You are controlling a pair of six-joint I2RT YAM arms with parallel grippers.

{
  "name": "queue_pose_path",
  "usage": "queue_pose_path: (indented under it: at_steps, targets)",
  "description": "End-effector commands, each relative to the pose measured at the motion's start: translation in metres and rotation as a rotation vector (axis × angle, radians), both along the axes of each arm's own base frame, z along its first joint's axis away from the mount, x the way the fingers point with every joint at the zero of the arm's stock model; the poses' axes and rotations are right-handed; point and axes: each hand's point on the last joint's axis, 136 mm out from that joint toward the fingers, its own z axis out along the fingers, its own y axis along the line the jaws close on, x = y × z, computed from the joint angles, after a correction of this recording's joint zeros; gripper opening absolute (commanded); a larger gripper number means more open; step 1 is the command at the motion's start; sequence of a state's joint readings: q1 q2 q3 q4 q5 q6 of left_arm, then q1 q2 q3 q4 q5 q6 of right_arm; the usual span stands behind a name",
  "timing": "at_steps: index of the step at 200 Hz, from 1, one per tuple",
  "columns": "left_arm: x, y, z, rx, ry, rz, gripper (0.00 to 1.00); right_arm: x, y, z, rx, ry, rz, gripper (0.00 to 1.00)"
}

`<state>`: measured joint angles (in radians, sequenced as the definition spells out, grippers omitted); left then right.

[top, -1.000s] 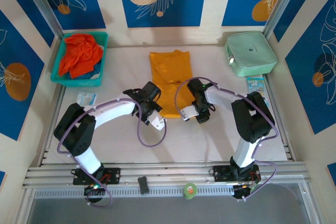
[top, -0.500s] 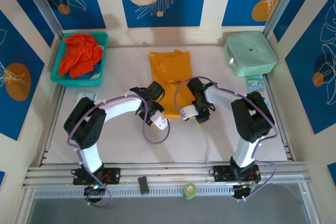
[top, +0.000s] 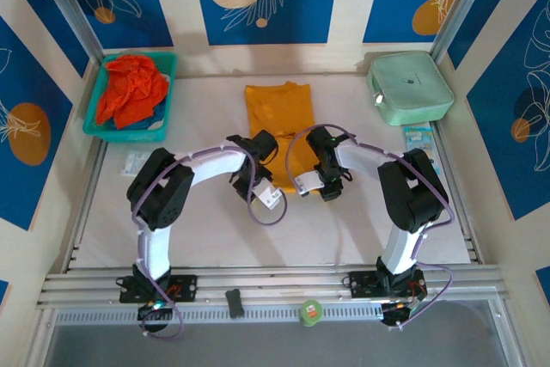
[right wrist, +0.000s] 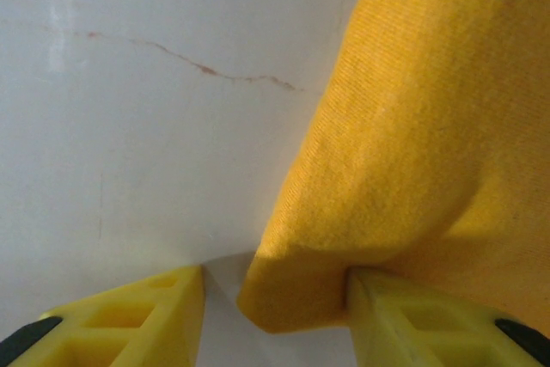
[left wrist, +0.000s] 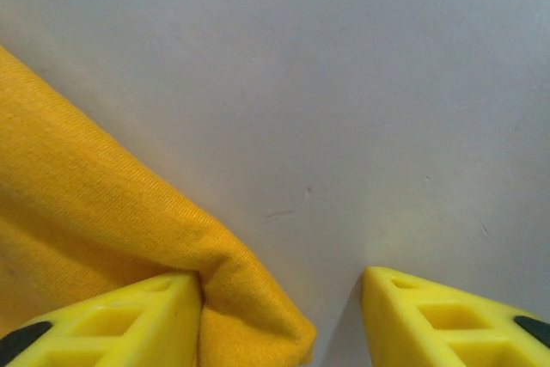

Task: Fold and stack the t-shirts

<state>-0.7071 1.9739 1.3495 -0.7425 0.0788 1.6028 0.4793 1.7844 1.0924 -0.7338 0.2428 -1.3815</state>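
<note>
On the table [top: 344, 221]: a yellow-orange t-shirt [top: 279, 122] lies in the middle, folded into a long narrow strip that runs from the far side towards the arms.
Near end of that shirt: both arms bend inward over it, the left one at its left corner and the right one at its right corner.
Left gripper [left wrist: 279, 320]: released, with its yellow fingers [left wrist: 129, 315] well apart and low over the table. A rounded corner of the yellow-orange cloth pokes into the gap and touches the inner face of the left finger. The right finger stands clear of the cloth over bare table.
Right gripper [right wrist: 273, 307]: also unclenched, with its yellow fingers [right wrist: 412, 315] spread. A cloth corner sits between them and leans against the right finger. Bare table shows between the cloth and the left finger.
Grasp: neither gripper pinches the shirt. Each straddles its corner with its jaws apart.
Far left corner: a teal plastic basket [top: 129, 133] holds a crumpled red-orange t-shirt [top: 131, 85].
Far right corner: a mint-green zipped case [top: 411, 88] lies flat, well apart from the yellow-orange shirt.
Table surface: white. The right wrist view shows a thin reddish-brown mark [right wrist: 198, 66] near the cloth.
</note>
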Motion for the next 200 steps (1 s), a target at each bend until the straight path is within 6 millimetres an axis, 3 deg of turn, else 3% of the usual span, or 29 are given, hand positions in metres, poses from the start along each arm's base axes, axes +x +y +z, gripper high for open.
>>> queue_pose_path:
  at_steps: [1,29,65,90,106,118,141,174,200]
  targets:
    - [0.024,0.000,-0.031,0.022,-0.037,-0.007,0.49,-0.012,0.008,-0.016,0.038,0.079,-0.013,0.45]
    - [0.045,0.001,-0.043,0.040,-0.089,-0.016,0.45,-0.014,0.007,-0.017,0.037,0.088,-0.021,0.42]
    - [0.079,-0.014,-0.057,0.024,-0.175,-0.004,0.37,-0.016,0.006,-0.018,0.028,0.098,-0.028,0.39]
    - [0.099,-0.020,-0.065,0.024,-0.238,0.013,0.20,-0.015,0.006,-0.018,0.030,0.100,-0.034,0.33]
    - [0.107,-0.023,-0.066,0.008,-0.268,0.035,0.00,-0.013,0.007,-0.019,0.035,0.095,-0.037,0.27]
    - [0.111,-0.024,-0.064,-0.006,-0.291,0.051,0.00,-0.011,0.007,-0.019,0.039,0.091,-0.038,0.20]
    - [0.108,-0.021,-0.059,-0.018,-0.305,0.060,0.00,-0.011,0.009,-0.018,0.039,0.092,-0.043,0.00]
    - [0.098,-0.017,-0.031,-0.069,-0.324,0.107,0.00,-0.016,0.011,-0.007,0.064,0.085,-0.057,0.00]
    - [0.078,-0.010,-0.002,-0.116,-0.341,0.137,0.00,-0.020,0.012,0.009,0.102,0.054,-0.080,0.00]
